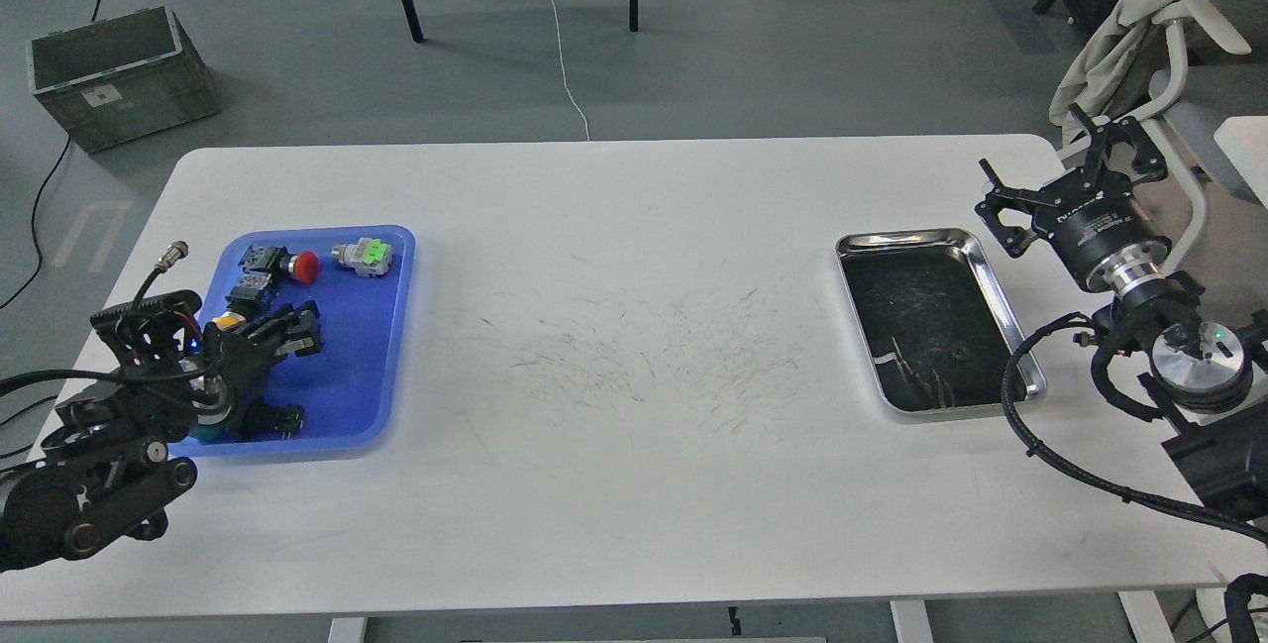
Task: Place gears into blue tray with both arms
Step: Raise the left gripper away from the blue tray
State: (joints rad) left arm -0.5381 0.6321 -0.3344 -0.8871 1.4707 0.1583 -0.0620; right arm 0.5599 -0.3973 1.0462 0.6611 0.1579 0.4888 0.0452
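Jaws on the left gripper (297,336) reach over the blue tray (391,346) near the left edge of the worktop (634,425), but the dark fingers blur into the black parts beneath them, so I cannot tell whether they are apart or together, or whether they hold anything. Jaws on the right gripper (1065,162) stand apart, claw-like fingers spread and holding nothing, just past the right edge of the worktop and above the steel tray (1001,296).

Gears are hard to find. None lies in the steel tray, which is empty. The thin pale marks on its dark floor are only reflections. No gear can be picked out in the blue tray, where the left arm (99,445) covers the front left part.

Inside the blue tray sit a red-capped switch (297,267), a green-capped switch (365,255) and a yellow-capped one (230,323) partly hidden by the gripper. More black parts (272,417) lie near its front rim.

Fine dark scratches (644,356) mark the middle of the worktop. Beyond the far edge, a grey crate (119,78) stands on the floor at the left, and a white chair (1179,78) draped with cloth is behind the right arm (1189,356).
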